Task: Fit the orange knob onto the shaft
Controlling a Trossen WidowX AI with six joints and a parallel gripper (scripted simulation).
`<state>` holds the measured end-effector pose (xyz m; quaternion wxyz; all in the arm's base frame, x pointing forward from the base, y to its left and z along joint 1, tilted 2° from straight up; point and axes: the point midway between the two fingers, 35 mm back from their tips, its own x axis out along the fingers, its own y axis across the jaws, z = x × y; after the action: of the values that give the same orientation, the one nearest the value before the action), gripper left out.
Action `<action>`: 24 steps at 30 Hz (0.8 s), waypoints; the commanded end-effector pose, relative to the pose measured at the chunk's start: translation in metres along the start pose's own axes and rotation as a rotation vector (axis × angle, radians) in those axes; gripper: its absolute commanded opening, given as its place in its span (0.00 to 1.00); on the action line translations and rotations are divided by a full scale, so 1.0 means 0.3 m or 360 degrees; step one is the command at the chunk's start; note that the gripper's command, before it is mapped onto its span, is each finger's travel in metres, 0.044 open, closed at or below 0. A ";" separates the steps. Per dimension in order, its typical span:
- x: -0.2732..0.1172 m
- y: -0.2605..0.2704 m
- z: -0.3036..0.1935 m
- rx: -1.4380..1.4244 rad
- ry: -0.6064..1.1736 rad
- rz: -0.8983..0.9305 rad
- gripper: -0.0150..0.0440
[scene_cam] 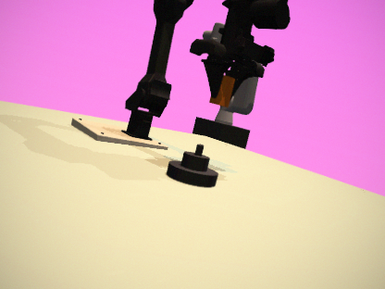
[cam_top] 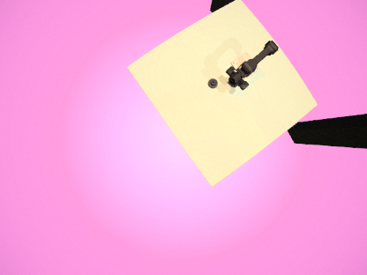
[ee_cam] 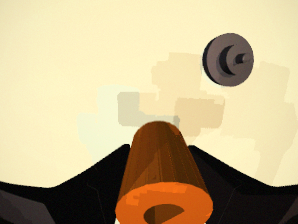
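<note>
The orange knob (scene_cam: 223, 91) (ee_cam: 157, 160) is held in the air between the fingers of my gripper (scene_cam: 225, 88) (ee_cam: 158, 150), which is shut on it. In the wrist view one end face of the knob, with a hole in it, shows at the bottom edge. The dark round pedestal (scene_cam: 192, 175) (cam_top: 213, 83) (ee_cam: 217, 75) stands on the table, with a thin upright shaft (scene_cam: 199, 149) (ee_cam: 244, 58) on top. The knob is apart from the shaft, higher up and behind it in the exterior view. The shaft's flat side cannot be made out. In the top view the arm hides the knob.
The arm's base plate (scene_cam: 104, 137) lies on the pale table (scene_cam: 139, 222) at the left in the exterior view. A dark block (scene_cam: 236, 134) shows behind the table's far edge. The arm's shadows fall on the table near the pedestal.
</note>
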<state>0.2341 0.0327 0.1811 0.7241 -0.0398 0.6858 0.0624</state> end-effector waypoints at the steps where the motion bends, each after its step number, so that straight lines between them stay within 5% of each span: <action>1: -0.001 -0.022 0.020 0.0019 -0.0010 -0.0013 0.25; 24: 0.062 -0.182 0.157 0.0012 -0.0014 -0.0020 0.25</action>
<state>0.2804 -0.0058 0.1667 0.7271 -0.0397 0.6831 0.0557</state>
